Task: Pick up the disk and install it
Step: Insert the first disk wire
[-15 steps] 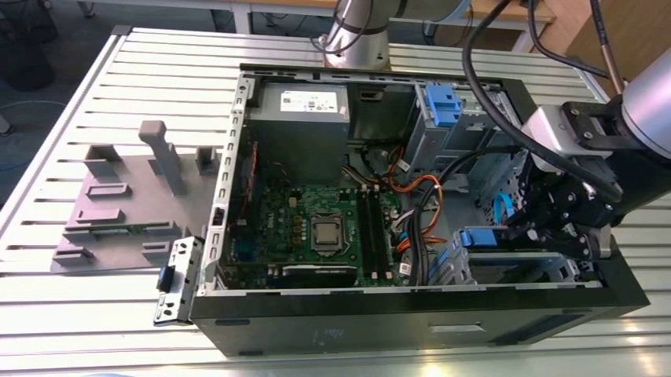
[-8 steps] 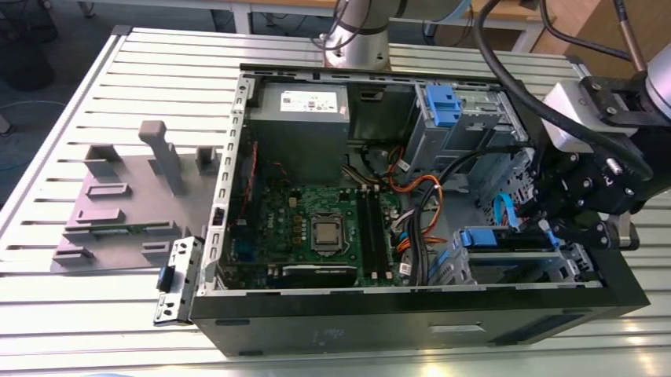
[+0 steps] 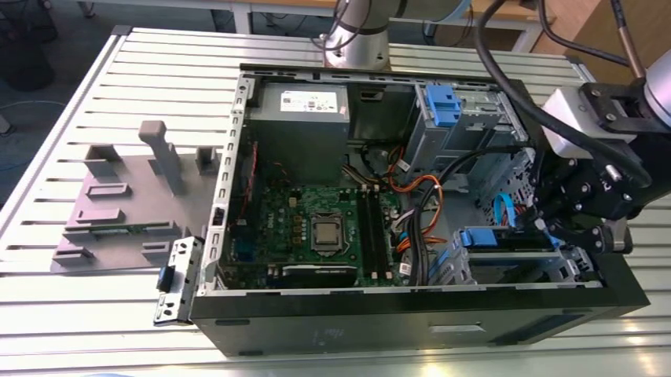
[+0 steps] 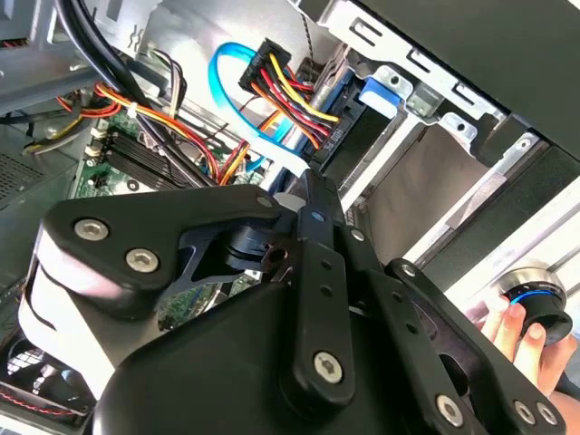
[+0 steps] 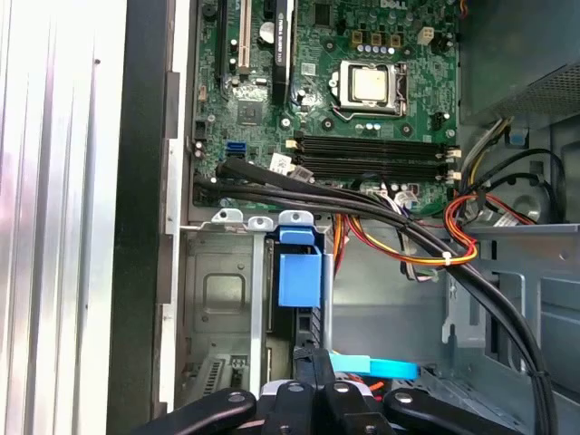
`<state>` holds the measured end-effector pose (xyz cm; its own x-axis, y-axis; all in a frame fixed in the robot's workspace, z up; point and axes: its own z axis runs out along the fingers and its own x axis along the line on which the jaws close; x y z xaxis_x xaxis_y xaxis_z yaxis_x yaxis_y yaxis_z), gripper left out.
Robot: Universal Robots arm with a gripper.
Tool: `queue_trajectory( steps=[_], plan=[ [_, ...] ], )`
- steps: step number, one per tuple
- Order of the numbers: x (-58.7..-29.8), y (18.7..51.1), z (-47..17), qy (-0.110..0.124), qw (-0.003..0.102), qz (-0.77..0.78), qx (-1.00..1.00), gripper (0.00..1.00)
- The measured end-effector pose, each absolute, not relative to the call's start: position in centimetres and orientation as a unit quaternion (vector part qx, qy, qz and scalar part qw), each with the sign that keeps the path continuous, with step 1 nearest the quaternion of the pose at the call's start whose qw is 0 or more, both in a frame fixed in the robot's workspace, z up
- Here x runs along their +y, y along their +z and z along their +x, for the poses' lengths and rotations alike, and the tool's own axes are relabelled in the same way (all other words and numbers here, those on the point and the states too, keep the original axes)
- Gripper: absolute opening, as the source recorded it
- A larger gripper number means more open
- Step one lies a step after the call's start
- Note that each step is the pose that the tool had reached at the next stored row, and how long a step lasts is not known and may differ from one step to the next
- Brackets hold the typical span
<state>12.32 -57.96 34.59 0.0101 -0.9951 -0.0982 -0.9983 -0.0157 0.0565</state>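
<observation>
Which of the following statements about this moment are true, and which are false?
1. The computer case lies open on a slatted metal table. True.
2. The gripper is above the gray fixture. False: it is at the drive cage, on the exterior view's right.
3. A cooler covers the processor. False: the processor is bare.
4. A person's hand touches a round knob. True.
5. The disk, in its blue carrier, sits in the drive cage. True.
</observation>
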Motion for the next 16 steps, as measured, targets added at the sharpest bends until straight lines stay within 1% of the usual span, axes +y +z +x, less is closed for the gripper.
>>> queue_trajectory(
  steps=[16],
  plan=[
    [-58.2,33.3,12.5,0.062,0.007,-0.71,0.701,0.11]
  ],
)
